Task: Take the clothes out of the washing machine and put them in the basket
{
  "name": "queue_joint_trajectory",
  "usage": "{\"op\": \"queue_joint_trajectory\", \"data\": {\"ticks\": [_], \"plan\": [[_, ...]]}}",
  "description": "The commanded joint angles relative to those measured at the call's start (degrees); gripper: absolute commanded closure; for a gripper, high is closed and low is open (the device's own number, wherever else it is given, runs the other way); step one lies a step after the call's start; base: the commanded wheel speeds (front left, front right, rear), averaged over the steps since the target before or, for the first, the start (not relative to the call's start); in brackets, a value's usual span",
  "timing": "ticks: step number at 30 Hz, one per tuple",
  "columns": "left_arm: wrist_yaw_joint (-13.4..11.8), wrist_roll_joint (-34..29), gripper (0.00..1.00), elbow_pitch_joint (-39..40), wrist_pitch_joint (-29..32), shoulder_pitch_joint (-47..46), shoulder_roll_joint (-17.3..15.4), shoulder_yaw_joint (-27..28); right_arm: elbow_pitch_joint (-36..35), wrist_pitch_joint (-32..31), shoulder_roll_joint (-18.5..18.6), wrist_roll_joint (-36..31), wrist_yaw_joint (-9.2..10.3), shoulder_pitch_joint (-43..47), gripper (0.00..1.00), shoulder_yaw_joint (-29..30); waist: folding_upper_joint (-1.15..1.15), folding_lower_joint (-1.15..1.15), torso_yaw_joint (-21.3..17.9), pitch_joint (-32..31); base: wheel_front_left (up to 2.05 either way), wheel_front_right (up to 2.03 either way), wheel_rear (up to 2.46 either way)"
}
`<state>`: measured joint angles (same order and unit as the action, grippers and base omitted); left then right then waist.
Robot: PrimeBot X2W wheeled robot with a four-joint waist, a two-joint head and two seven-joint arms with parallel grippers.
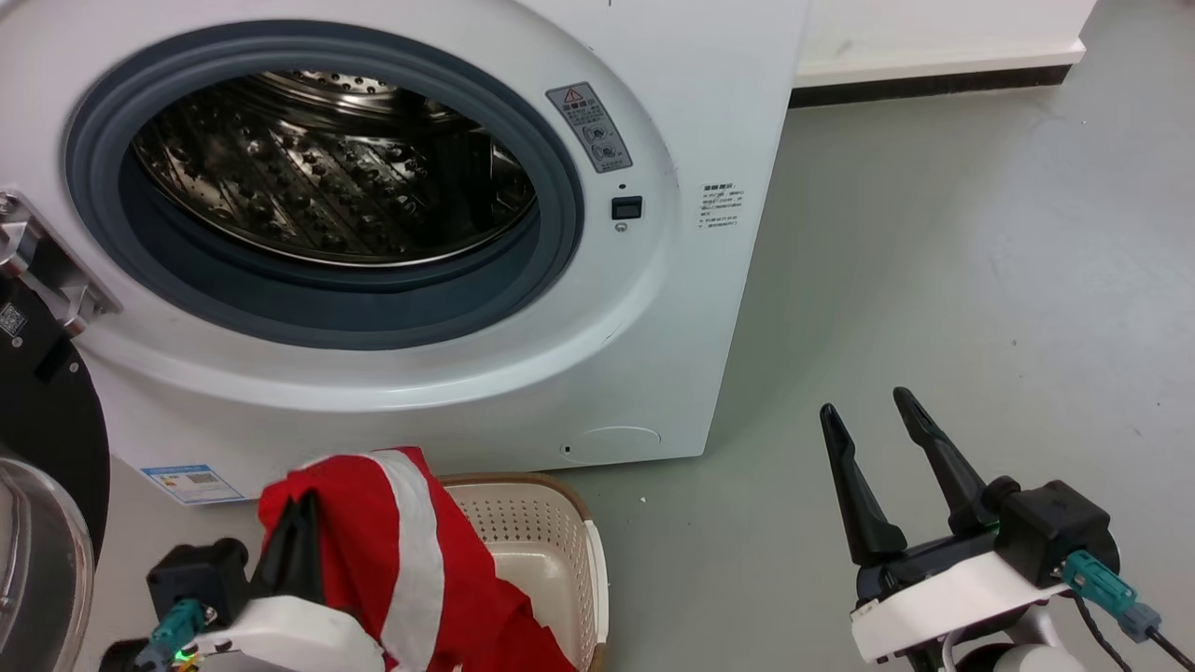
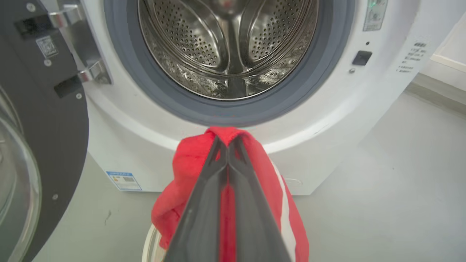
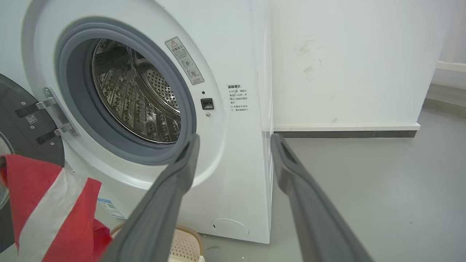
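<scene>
1. Hanging from the clenched left gripper (image 1: 303, 509), the garment (image 1: 411, 560) is soft red fabric with one broad white stripe. The two dark fingers are pressed together on a fold of it.
2. The garment drapes over the left part of the basket (image 1: 551, 523), at 6 o'clock in the head view. Whether it touches the bottom, I cannot tell.
3. The basket is cream plastic with rounded corners, small holes in its walls and a brown rim. It stands just before the washer (image 1: 653, 308).
4. The washer is white and smooth, with a round grey rubber ring at 10 o'clock. The drum (image 1: 327, 187) inside is shiny perforated steel.
5. The door (image 1: 47, 420), black-framed with glass, stands open at 8 o'clock.
6. The right gripper (image 1: 864, 403), at 4 o'clock, is released. Its long tapered fingers are spread over the grey floor (image 1: 934, 280), well apart from the basket.
</scene>
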<state>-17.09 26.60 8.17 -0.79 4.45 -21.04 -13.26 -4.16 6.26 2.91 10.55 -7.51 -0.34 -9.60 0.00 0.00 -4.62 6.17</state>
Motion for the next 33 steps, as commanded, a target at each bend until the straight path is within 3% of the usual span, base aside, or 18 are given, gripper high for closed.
{"op": "queue_joint_trajectory", "data": {"ticks": [1, 12, 24, 33], "plan": [[0.5, 0.5, 1.0, -1.5, -0.8, 0.4, 0.5, -0.1, -0.4, 0.1, -0.1, -0.3, 0.04, -1.1, 0.0, -0.1, 0.0, 0.0, 0.4, 1.1, 0.0, 0.0, 0.0], [6.1, 4.3, 1.0, -26.0, -11.0, -7.4, 6.8, -0.3, -2.4, -0.5, -0.1, -1.6, 0.04, -6.2, 0.0, -1.6, 0.0, 0.0, -1.4, 11.5, 0.0, 0.0, 0.0], [11.5, 3.9, 1.0, -50.3, -14.4, -19.8, 6.8, 2.7, -2.2, 1.7, -0.1, -1.0, 0.04, -10.5, 0.0, -2.2, 0.0, 0.0, -6.4, 22.6, 0.0, 0.0, 0.0], [12.4, 3.1, 1.0, -61.2, -14.5, -25.7, 7.6, 5.0, -2.6, 2.8, -0.1, -0.6, 0.04, -12.5, 0.0, -2.6, 0.0, 0.0, -8.6, 27.8, 0.0, 0.0, 0.0]]}}
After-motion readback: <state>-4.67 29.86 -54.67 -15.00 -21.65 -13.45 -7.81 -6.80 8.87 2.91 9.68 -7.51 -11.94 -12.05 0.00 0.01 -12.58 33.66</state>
